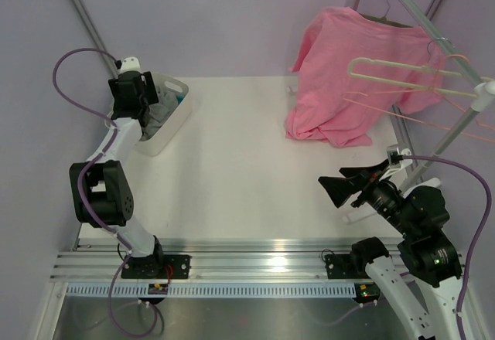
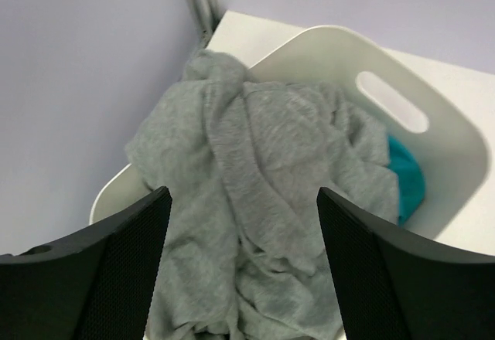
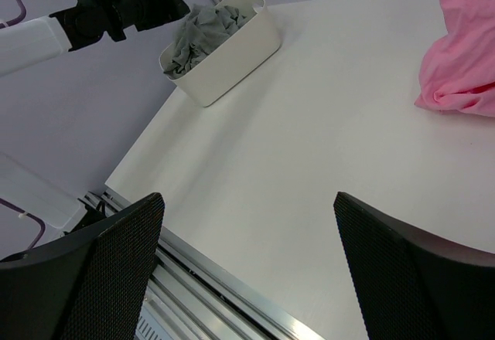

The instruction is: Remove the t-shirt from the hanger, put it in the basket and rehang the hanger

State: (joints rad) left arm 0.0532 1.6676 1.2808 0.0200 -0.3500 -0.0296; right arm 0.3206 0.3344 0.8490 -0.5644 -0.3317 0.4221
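Observation:
The grey t-shirt [image 1: 158, 114] lies crumpled in a white basket [image 1: 176, 124] at the table's far left. It also shows in the left wrist view [image 2: 263, 201] and the right wrist view [image 3: 203, 31]. It is not on any hanger. My left gripper [image 1: 145, 108] hovers just above it, open and empty [image 2: 244, 193]. The cream hanger [image 1: 402, 68] hangs bare on the rail at the far right. My right gripper [image 1: 340, 189] is open and empty [image 3: 247, 197] above the table's near right.
A pink t-shirt [image 1: 348, 77] hangs from the clothes rail [image 1: 421, 19], its hem resting on the table [image 3: 464, 54]. Thin pink wire hangers [image 1: 433, 120] hang beside the cream one. A teal cloth [image 2: 406, 174] lies under the grey shirt in the basket [image 2: 445, 135].

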